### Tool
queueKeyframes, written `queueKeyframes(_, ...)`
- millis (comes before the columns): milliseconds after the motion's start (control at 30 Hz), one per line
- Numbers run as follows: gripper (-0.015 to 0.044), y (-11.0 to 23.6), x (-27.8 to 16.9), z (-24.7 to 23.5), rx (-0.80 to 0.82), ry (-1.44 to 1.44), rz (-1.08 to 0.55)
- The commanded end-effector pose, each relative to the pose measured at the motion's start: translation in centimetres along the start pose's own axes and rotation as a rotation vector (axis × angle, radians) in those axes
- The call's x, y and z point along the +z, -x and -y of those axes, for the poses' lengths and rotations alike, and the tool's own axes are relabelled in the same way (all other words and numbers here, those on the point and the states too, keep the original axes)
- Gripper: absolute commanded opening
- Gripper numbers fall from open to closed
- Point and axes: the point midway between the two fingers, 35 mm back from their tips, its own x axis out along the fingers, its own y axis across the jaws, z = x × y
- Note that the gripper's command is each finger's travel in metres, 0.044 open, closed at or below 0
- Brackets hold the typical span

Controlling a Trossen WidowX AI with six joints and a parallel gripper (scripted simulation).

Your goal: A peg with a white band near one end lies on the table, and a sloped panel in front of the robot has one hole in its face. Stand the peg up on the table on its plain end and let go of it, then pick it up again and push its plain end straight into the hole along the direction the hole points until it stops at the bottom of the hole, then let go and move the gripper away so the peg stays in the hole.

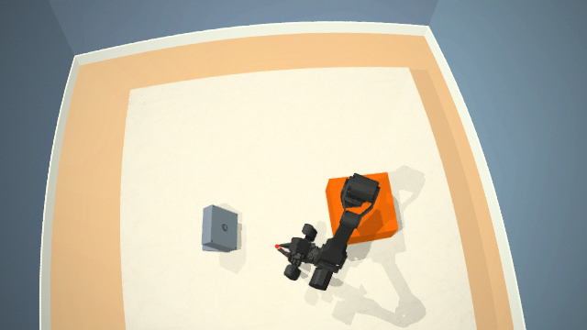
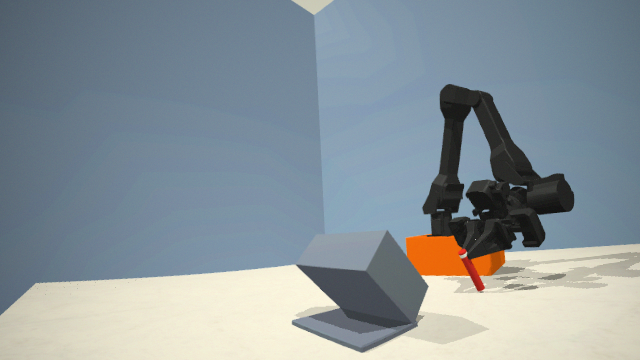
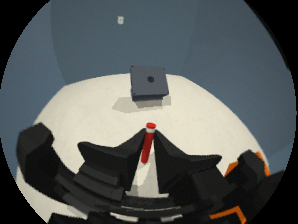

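Beside orange base [image 2: 440, 255], gripper [image 2: 466, 248] clamps tilted peg [image 2: 472, 272], well apart frm panel [image 2: 362, 275]

From the top view, the peg [image 1: 277, 247] shows only its red tip; the hand [image 1: 285, 248] hides its remaining length.

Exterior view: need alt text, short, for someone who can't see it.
A black robot arm's gripper is shut on the white-banded upper end of a slim red peg, which leans steeply with its plain lower end at the pale table. To the left stands a grey sloped panel block on a flat plate; behind the arm sits its orange base.
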Motion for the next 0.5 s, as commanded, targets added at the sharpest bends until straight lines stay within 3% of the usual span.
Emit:
queueKeyframes(0,0.0049,0.21,-0.13,-0.07,0.001,-0.001,0.036)
queueKeyframes(467,0.0049,1.01,-0.66,-0.04,0.0,-0.001,0.157)
